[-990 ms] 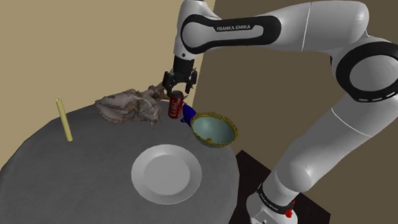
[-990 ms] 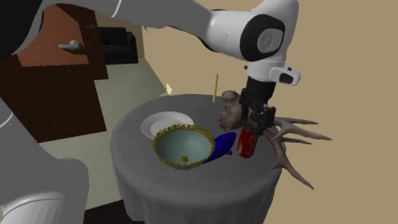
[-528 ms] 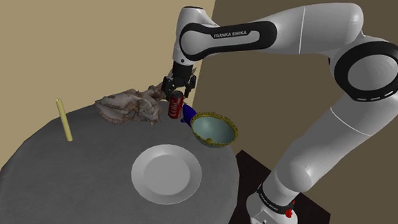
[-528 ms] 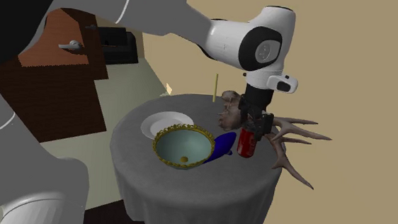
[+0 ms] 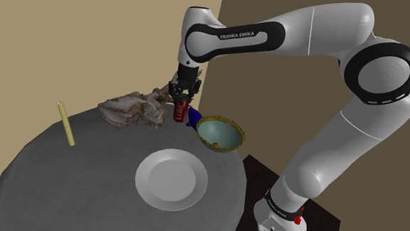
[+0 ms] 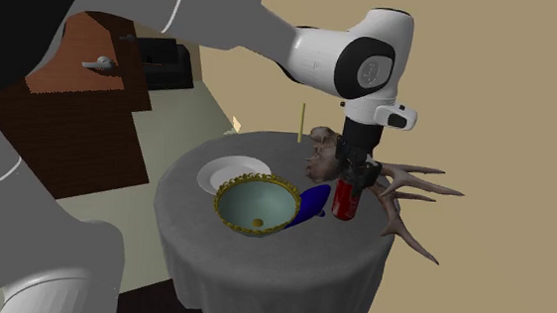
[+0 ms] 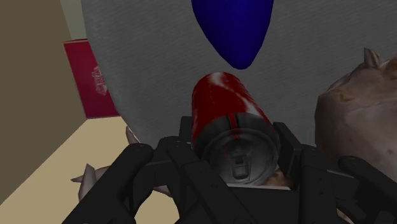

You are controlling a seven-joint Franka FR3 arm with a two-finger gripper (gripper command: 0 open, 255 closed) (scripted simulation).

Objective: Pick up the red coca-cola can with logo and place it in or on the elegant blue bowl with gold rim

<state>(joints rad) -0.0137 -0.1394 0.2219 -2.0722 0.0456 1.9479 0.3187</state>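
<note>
Shoulder view, read from left to right, every position given from the gold-rimmed bowl [image 5: 219, 136]. Farthest from the bowl, toward the view's left, a yellow candle [image 5: 67, 124] stands upright on the grey round counter [image 5: 64, 185]. Nearer the bowl lies an antlered skull [image 5: 131, 111], its tines reaching toward the can. A white plate [image 5: 171, 179] sits on the near side of the bowl, apart from it.

The red can [image 5: 180, 114] stands upright on the counter just to the bowl's left, touching or nearly touching the skull. A blue pointed object [image 5: 192, 119] lies between can and bowl (what it is cannot be made out).

The jaws come down over the can from above, one on each side of it near its top. In the wrist view they lie against its wall, so they are judged to be clamped on the can, which rests on the counter.

Governing relation: the can's long axis is vertical and runs in line with the jaws. The bowl lies to the right beyond the blue object, so the carry calls for a lift above the gold rim first.
</note>
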